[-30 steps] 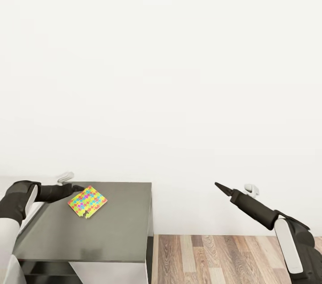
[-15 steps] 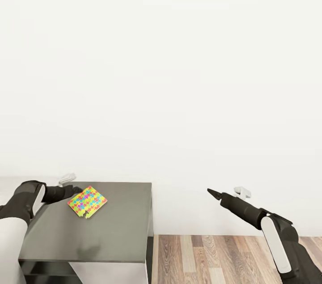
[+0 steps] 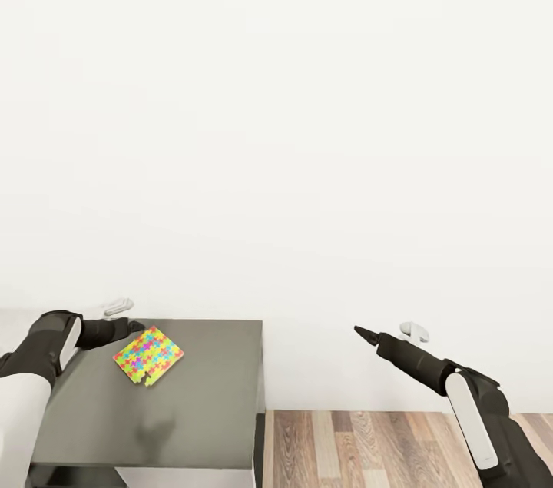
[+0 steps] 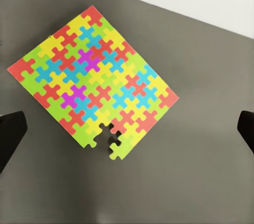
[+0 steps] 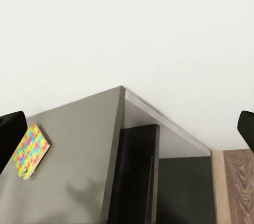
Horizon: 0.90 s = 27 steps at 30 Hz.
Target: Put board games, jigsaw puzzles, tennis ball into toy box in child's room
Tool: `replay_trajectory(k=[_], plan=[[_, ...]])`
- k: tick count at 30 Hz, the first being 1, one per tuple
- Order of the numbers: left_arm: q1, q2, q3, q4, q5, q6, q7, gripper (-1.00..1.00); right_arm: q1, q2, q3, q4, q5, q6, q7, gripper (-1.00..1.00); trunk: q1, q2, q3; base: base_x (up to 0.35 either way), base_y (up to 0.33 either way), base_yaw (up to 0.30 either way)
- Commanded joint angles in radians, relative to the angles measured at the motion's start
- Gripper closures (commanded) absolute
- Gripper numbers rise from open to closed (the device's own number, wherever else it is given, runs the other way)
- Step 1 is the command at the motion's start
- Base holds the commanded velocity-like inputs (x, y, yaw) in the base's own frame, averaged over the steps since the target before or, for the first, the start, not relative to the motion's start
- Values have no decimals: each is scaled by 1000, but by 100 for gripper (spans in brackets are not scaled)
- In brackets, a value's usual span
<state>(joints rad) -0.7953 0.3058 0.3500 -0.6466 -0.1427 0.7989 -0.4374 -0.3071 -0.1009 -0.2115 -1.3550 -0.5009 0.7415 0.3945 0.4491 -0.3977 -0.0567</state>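
Note:
One jigsaw puzzle (image 3: 147,355), a thin square of yellow, pink, green and blue pieces with a notch in one edge, lies flat on the dark grey top of the table (image 3: 192,411) near its back left. My left gripper (image 3: 135,326) hovers just behind and above it, open. In the left wrist view the jigsaw puzzle (image 4: 92,81) lies between and below the spread fingertips (image 4: 10,135) of my left gripper (image 4: 128,131). My right gripper (image 3: 359,332) hangs in the air right of the table, open and holding nothing; its wrist view shows the jigsaw puzzle (image 5: 30,151) on the table (image 5: 79,144).
A plain white wall (image 3: 307,127) rises close behind the table. The table's right end (image 3: 259,396) drops to wood-plank floor (image 3: 369,446), over which my right arm reaches. A dark frame and pale panel (image 5: 159,176) show below the tabletop.
My right gripper has swung left and a little lower. The whole head view has shifted slightly, so table and puzzle sit lower in it. The puzzle has not moved on the table.

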Motion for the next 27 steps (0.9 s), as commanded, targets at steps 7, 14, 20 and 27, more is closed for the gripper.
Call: replay_trajectory(k=[7,14,20,27], plan=[[-1,-6,4,-1,-12,3,-9,-100,-1,0,0,-12,-2,10,7,-100,1,-2,-2,85,59,0],[-1,-6,4,-1,-14,3,-9,-100,0,0,0,-12,-2,9,7,-100,1,-2,-2,5,3,0],[-1,-7,4,-1,-14,3,-9,-100,0,0,0,-12,-2,9,7,-100,1,-2,-2,0,0,0],[-1,-8,4,-1,-14,2,-9,-100,0,0,0,-11,-2,9,6,-100,1,-2,-2,61,53,0]])
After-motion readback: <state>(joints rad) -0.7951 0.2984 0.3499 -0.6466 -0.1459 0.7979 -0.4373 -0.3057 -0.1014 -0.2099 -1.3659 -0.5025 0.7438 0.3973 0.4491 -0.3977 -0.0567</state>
